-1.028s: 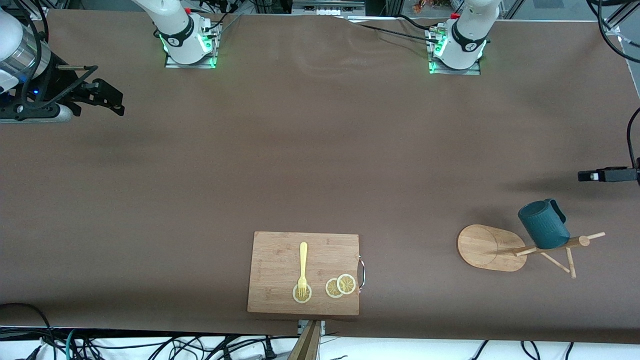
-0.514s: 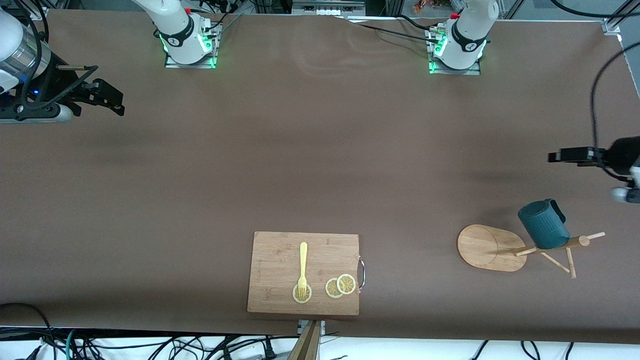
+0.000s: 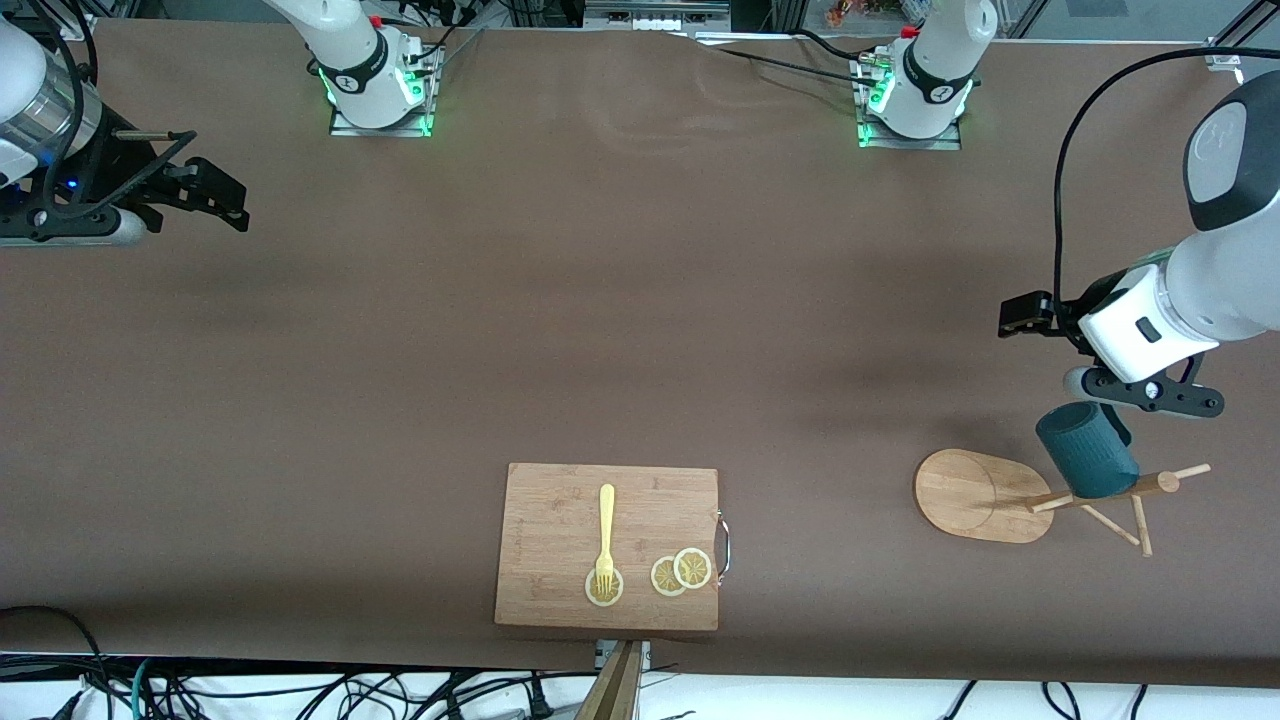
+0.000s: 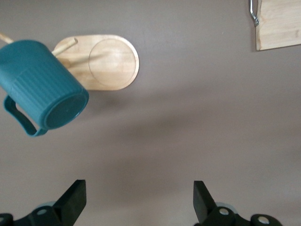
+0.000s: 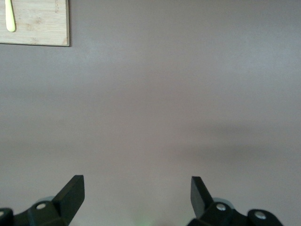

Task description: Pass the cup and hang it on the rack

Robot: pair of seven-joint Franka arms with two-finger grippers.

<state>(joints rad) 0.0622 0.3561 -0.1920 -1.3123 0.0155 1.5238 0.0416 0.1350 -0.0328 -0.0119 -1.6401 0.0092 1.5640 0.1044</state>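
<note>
Left gripper [image 4: 136,202], spread wide and empty, is over bare table near the cup [image 3: 1086,450] hanging on the rack [image 3: 985,495], having just swung in while the right gripper [image 5: 136,197] waits, also spread.

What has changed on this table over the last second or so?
The left arm's end effector has swung in from the table's edge, over bare table near the cup, open and holding nothing. The cup stayed hung on the rack; the right end effector kept waiting, open, and the cutting board stayed put.
</note>
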